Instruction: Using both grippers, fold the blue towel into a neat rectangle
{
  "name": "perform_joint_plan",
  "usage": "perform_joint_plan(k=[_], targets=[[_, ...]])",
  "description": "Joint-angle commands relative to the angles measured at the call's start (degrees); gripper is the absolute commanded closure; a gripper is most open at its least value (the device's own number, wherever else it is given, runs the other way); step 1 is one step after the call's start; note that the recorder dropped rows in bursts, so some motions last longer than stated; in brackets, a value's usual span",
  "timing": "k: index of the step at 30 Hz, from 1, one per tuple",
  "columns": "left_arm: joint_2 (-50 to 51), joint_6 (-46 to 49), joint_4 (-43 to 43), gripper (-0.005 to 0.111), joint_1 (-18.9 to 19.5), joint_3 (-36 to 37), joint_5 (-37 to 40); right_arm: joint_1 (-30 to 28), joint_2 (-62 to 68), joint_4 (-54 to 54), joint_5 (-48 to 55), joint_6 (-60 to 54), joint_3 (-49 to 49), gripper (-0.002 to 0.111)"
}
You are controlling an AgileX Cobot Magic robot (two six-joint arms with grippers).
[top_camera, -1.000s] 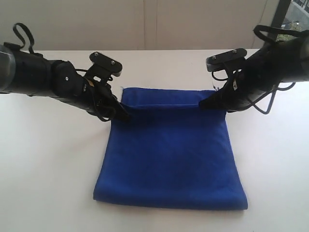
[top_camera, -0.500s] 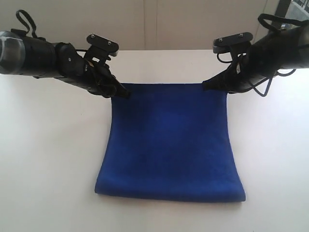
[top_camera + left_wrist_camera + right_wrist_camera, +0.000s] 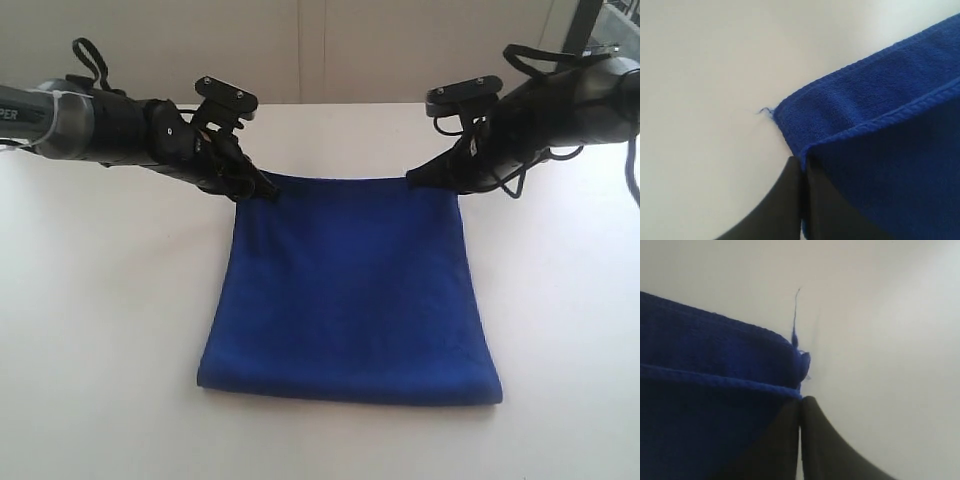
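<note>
The blue towel (image 3: 348,285) lies doubled over on the white table, its fold at the near edge. My left gripper (image 3: 270,192) is shut on the upper layer's far left corner. My right gripper (image 3: 414,182) is shut on the far right corner. Between them the held hem runs a little above the table. In the left wrist view the black fingers (image 3: 790,195) pinch the top layer of the blue towel (image 3: 880,165), with the lower layer's corner beyond. In the right wrist view the fingers (image 3: 815,440) pinch the towel (image 3: 705,410) at its corner, where a loose thread sticks out.
The white table (image 3: 100,330) spreads bare to both sides of the towel. A pale wall rises behind its far edge. A dark window frame (image 3: 585,25) shows at the top right corner.
Both grippers have carried the towel's upper edge away from the near side, toward the lower layer's far edge. The strip of lower layer seen behind the held edge is now hidden from the exterior view.
</note>
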Motion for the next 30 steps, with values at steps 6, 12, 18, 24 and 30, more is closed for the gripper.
perform_joint_plan(k=[6, 12, 18, 24, 30], targets=[[2.8, -0.4, 0.0, 0.107, 1.2, -1.7, -1.0, -1.3, 2.7, -0.8, -2.7, 0.2, -1.8, 0.108], [2.8, -0.5, -0.2, 0.092, 1.2, -1.7, -1.5, -1.3, 2.7, -0.8, -4.2, 0.1, -1.8, 0.092], [2.8, -0.5, -0.2, 0.052, 1.2, -1.7, -1.7, -1.3, 2.7, -0.8, -4.3, 0.2, -1.8, 0.065], [2.8, -0.5, -0.2, 0.043, 1.2, -1.7, -1.5, -1.3, 2.7, -0.8, -3.8, 1.4, -1.8, 0.063], [0.7, -0.5, -0.2, 0.043, 1.2, -1.7, 0.2, -1.3, 0.6, -0.8, 0.9, 1.5, -1.8, 0.063]])
